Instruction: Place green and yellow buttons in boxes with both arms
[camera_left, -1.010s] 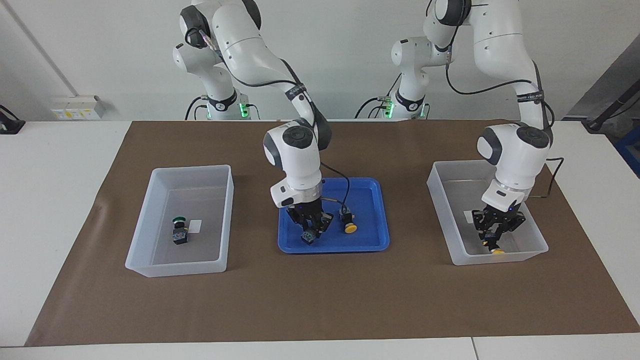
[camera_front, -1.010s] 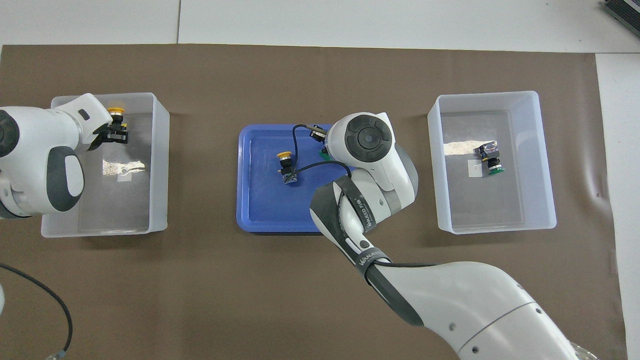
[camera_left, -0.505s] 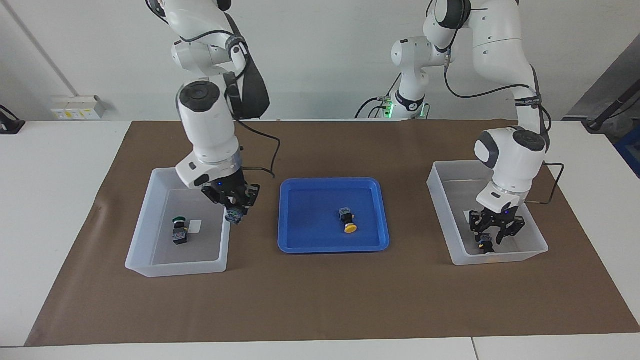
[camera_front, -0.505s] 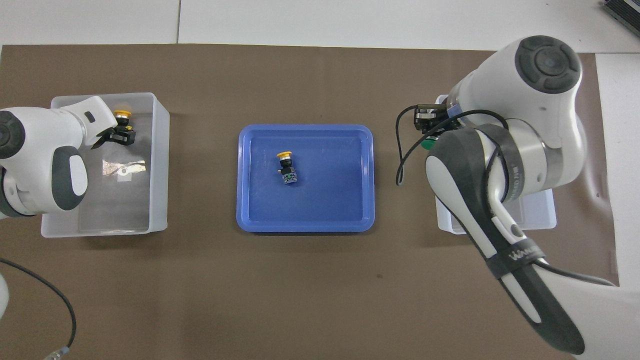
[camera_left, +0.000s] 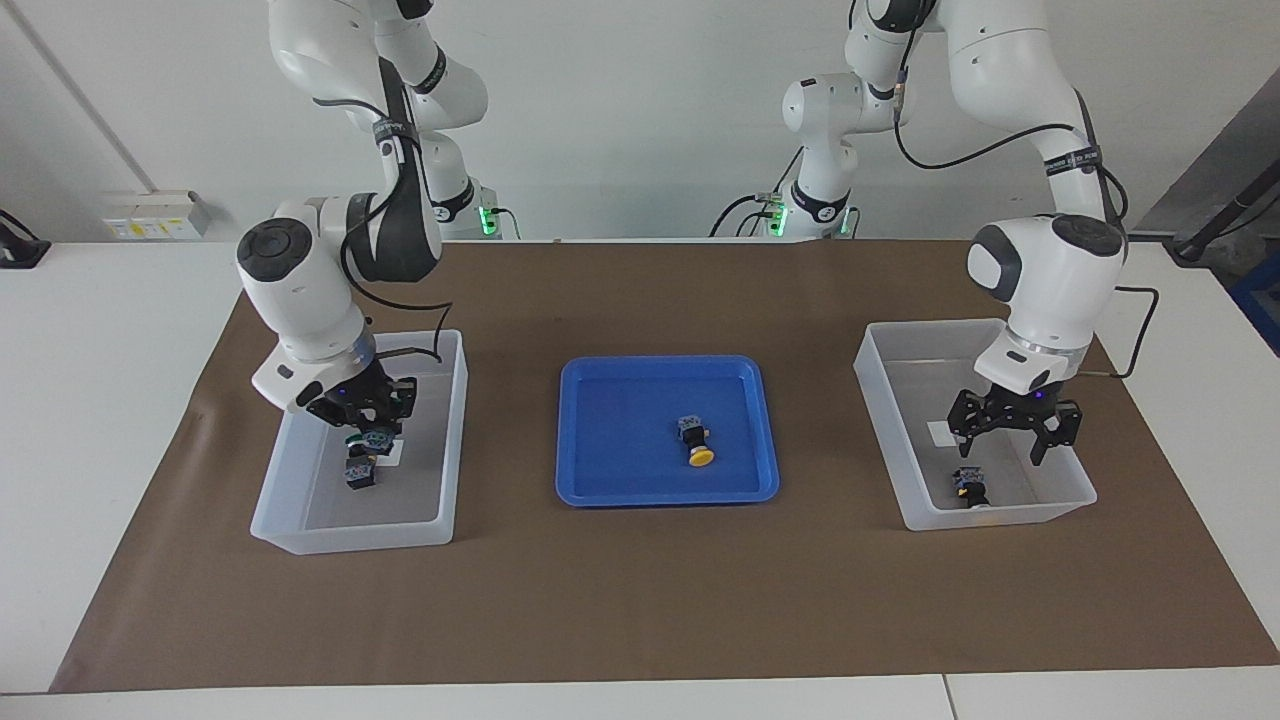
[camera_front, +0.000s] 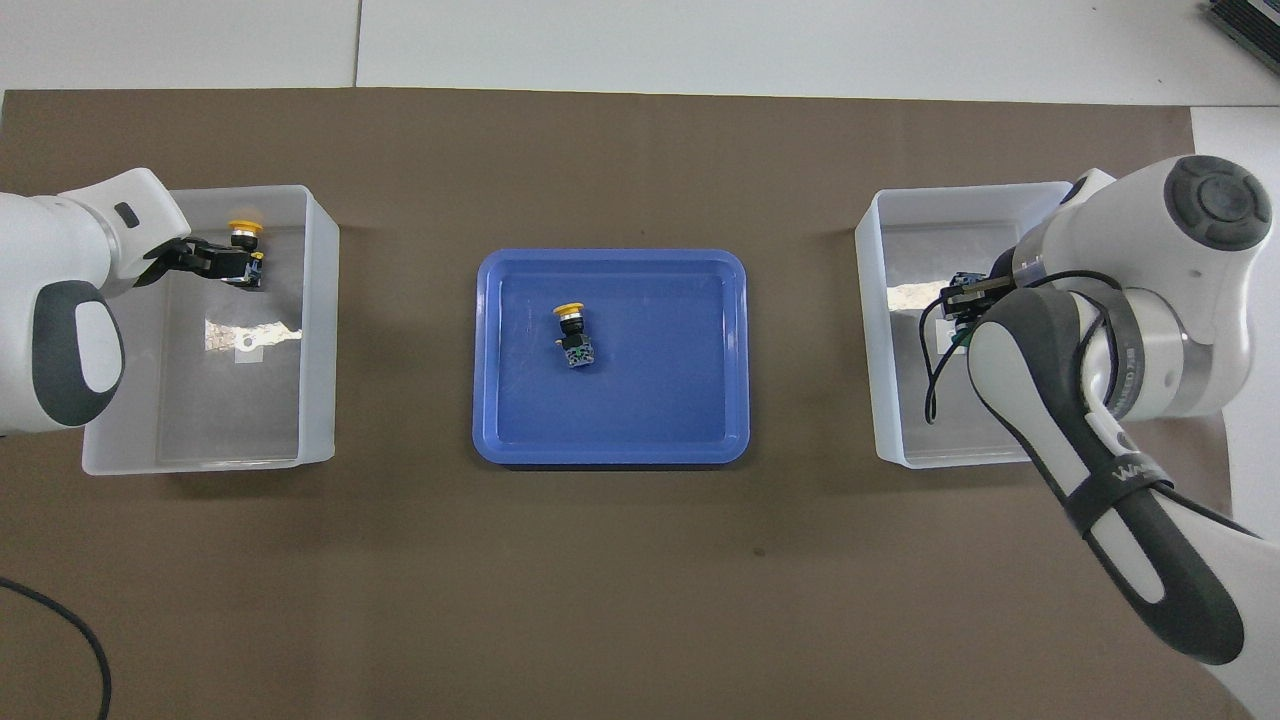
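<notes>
Facing view shows the left gripper (camera_left: 1012, 437) with its black fingers spread wide apart, holding nothing, over the translucent white plastic bin at the left arm's end of the table (camera_left: 885, 420). Under it, a yellow-capped push button with a black body (camera_left: 969, 488) lies on the floor of this bin. The right gripper (camera_left: 372, 428) is well above the floor of the other translucent white bin (camera_left: 440, 420), clenched on a green-capped push button (camera_left: 378, 437). Another green-capped button (camera_left: 360, 470) lies on the bin floor below the held one. Between the two bins stands a shallow blue plastic tray (camera_left: 600, 480), and a second yellow-capped button (camera_left: 696, 443) lies in it on its side.
</notes>
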